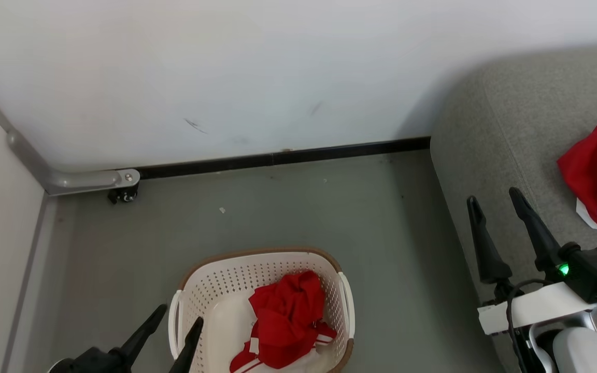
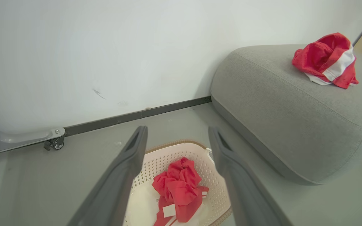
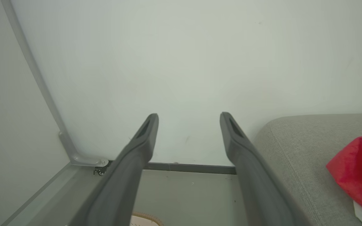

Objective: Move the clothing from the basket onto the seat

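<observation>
Clothing [image 1: 288,318] of thin red fabric with white stripes is lying bunched in a heap at the bottom of the cream-white oval plastic basket [image 1: 257,257], whose perforated wall is carrying a brown rim and white side handles. A crumpled red-and-white garment [image 1: 596,176] is resting on top of the large grey fabric-upholstered seat [image 1: 485,129], well apart from the basket.

The basket is standing on a grey floor [image 1: 303,207], and a strip of that floor is separating it from the seat's rounded side. Behind both, a white wall [image 1: 226,77] is meeting the floor along a black skirting strip [image 1: 288,155], with a grey metal bracket [image 1: 91,180] and a small black caster [image 1: 122,195] sitting in the corner.

The left gripper [image 1: 181,313] is hovering over the basket's left rim, its two dark fingers spread wide and gripping nothing. The right gripper [image 1: 494,195] is hanging above the seat's near edge, fingers likewise spread wide and empty, near the garment there but not touching it.
</observation>
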`<state>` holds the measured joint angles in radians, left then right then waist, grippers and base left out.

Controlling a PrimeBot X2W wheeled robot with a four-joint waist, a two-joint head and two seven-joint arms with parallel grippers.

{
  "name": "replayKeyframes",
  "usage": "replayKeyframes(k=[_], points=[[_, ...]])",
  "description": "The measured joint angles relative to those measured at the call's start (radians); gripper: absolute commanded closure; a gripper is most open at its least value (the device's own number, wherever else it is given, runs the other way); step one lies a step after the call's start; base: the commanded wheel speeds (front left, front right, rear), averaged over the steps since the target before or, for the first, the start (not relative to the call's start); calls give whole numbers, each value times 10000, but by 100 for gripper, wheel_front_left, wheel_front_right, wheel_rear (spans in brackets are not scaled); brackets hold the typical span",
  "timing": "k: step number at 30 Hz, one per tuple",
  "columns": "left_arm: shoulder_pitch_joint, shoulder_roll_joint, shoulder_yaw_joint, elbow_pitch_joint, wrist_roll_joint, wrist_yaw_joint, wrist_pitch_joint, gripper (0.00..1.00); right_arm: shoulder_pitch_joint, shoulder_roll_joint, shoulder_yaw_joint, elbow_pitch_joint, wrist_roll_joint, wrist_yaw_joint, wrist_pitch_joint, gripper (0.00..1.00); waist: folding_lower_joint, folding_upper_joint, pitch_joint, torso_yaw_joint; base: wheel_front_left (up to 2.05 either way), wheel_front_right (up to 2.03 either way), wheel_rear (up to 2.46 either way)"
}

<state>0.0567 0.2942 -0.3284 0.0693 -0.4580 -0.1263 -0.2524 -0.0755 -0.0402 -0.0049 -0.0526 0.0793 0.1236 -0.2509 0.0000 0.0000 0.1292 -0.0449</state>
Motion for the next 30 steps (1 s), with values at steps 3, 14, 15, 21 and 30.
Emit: replayKeyframes(k=[3, 14, 15, 21, 30], points=[[-421, 82, -366, 128, -102, -4, 0, 0, -224, -4, 113, -81, 54, 0, 0, 0, 0, 0, 248, -34, 0, 0, 0], [-1710, 479, -1515, 980, -571, -6, 25, 0, -1315, -19, 546, -481, 253, 0, 0, 0, 0, 0, 1301, -137, 0, 0, 0], [-1841, 529, -1593, 1068, -617, -6, 50, 0, -1406, -25, 560, -522, 253, 0, 0, 0, 0, 0, 1401, -145, 0, 0, 0], [-2549, 617, -2067, 1360, -734, -6, 138, 0, -1816, -36, 650, -681, 253, 0, -2, 0, 0, 0, 1914, -189, 0, 0, 0], [-3721, 690, -3003, 1916, -1183, -6, 278, 0, -2465, -50, 807, -905, 253, 0, -2, 0, 0, 0, 2845, -287, 0, 0, 0]])
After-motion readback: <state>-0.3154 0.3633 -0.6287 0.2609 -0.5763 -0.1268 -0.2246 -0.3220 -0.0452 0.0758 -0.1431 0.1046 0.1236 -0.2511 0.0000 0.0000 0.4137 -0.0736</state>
